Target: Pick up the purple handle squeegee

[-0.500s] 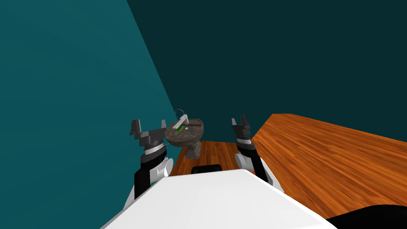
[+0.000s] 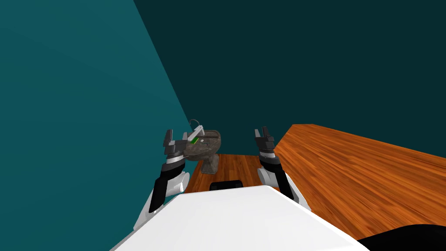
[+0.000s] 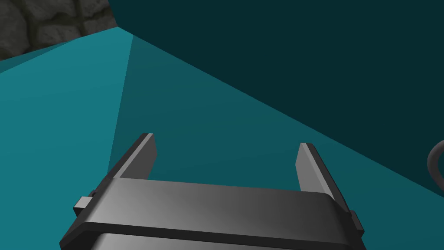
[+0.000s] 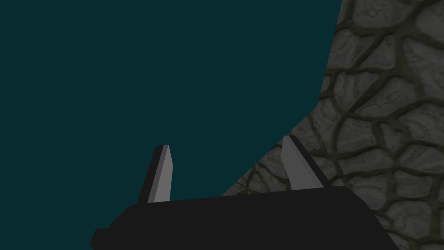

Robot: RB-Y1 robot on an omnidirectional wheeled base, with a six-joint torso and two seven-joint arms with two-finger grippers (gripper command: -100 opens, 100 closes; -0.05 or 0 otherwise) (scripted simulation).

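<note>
You face a corner where a lighter teal wall (image 2: 78,109) meets a darker teal wall (image 2: 283,61). A pedestal sink (image 2: 208,148) with a mottled, stone-like brown-grey surface stands in that corner, close to the lighter wall. A thin curved faucet (image 2: 194,122) rises at its back rim. The sink's foot rests on an orange wood-plank floor (image 2: 357,174), which runs along the darker wall to your right. A black area (image 2: 405,237) sits at the floor's near right edge. In the right wrist view, you see a cobbled stone-pattern surface (image 4: 381,108) beside the dark wall.
</note>
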